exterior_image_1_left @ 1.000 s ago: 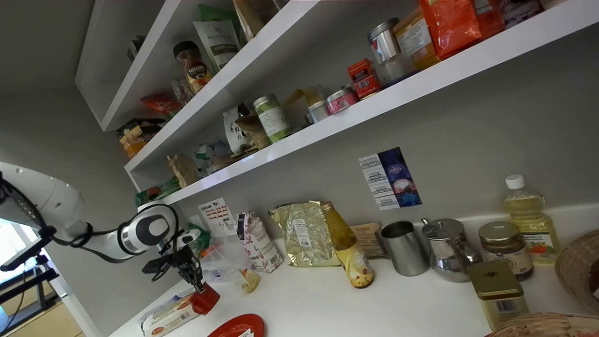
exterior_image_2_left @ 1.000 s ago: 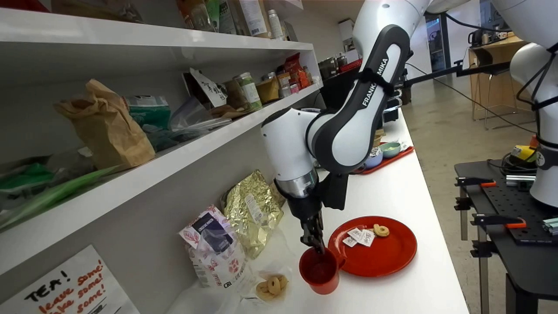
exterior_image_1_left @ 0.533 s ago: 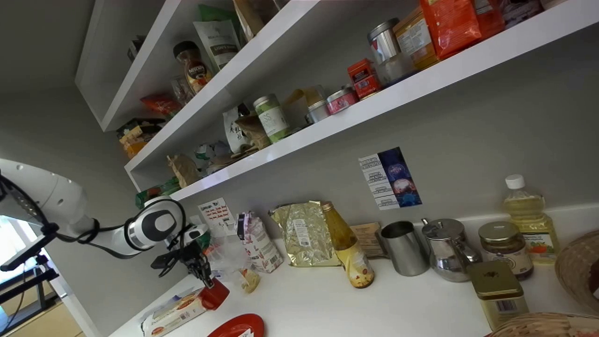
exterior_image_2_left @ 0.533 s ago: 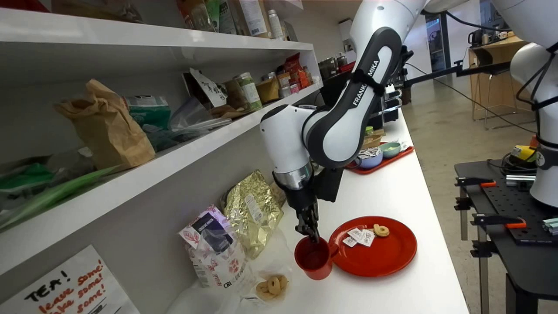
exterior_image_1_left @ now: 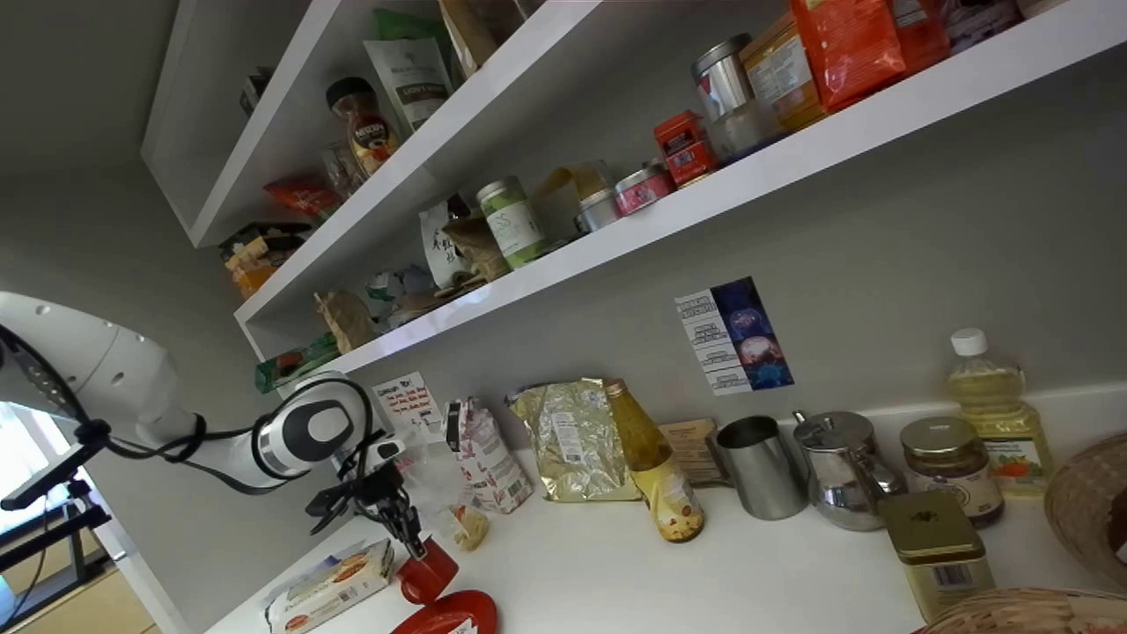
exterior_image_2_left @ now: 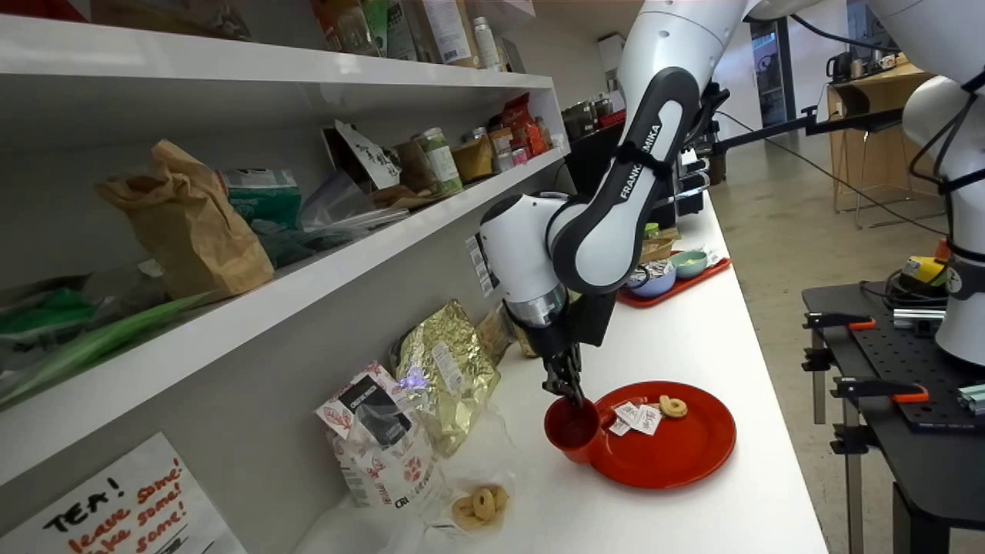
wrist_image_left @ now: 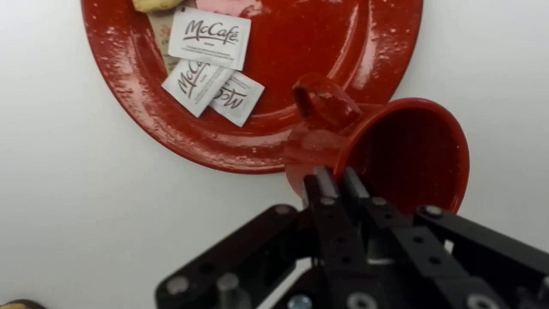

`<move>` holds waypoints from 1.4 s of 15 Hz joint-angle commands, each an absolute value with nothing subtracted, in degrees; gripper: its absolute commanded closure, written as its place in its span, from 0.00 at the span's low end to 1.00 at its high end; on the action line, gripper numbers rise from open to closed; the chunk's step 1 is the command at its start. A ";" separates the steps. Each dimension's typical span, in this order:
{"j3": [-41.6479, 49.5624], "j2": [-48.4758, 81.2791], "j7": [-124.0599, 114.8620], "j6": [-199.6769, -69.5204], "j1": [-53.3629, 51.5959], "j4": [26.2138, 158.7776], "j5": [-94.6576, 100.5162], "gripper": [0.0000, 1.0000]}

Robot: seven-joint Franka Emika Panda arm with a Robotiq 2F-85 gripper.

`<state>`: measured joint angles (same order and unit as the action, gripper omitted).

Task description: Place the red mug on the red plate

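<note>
My gripper (wrist_image_left: 338,179) is shut on the near wall of the red mug (wrist_image_left: 399,150), one finger inside and one outside the rim. The mug also shows in both exterior views (exterior_image_1_left: 429,572) (exterior_image_2_left: 573,435), hanging under the gripper (exterior_image_2_left: 575,398). The red plate (exterior_image_2_left: 669,458) lies on the white counter. It also shows in the wrist view (wrist_image_left: 300,51) and, cut off by the frame, in an exterior view (exterior_image_1_left: 475,603). The mug overlaps the plate's edge in the views, its handle pointing over the plate. How high the mug is above the plate I cannot tell.
Paper packets (exterior_image_2_left: 639,415) and a ring biscuit (exterior_image_2_left: 672,407) lie on the plate. A flour bag (exterior_image_2_left: 385,438), a gold foil bag (exterior_image_2_left: 446,377) and a bag of biscuits (exterior_image_2_left: 479,508) stand near the wall. A shelf (exterior_image_2_left: 308,285) runs above. A long packet (exterior_image_1_left: 330,590) lies on the counter.
The gripper has carried the mug toward the plate. Earlier the mug was beside the plate; now it overlaps the plate's edge in view. The plate has not moved.
</note>
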<state>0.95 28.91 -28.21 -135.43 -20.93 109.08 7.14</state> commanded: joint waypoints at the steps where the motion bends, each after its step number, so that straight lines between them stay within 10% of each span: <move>1: 2.14 25.01 -30.23 -135.60 -19.37 113.00 8.60 0.98; 19: -3.90 24.08 -23.15 -135.08 -15.47 121.66 2.75 0.97; 20: -4.04 24.22 -22.72 -134.54 -15.29 121.41 2.41 0.68; 21: -4.32 24.29 -21.95 -134.29 -14.97 121.24 1.85 0.68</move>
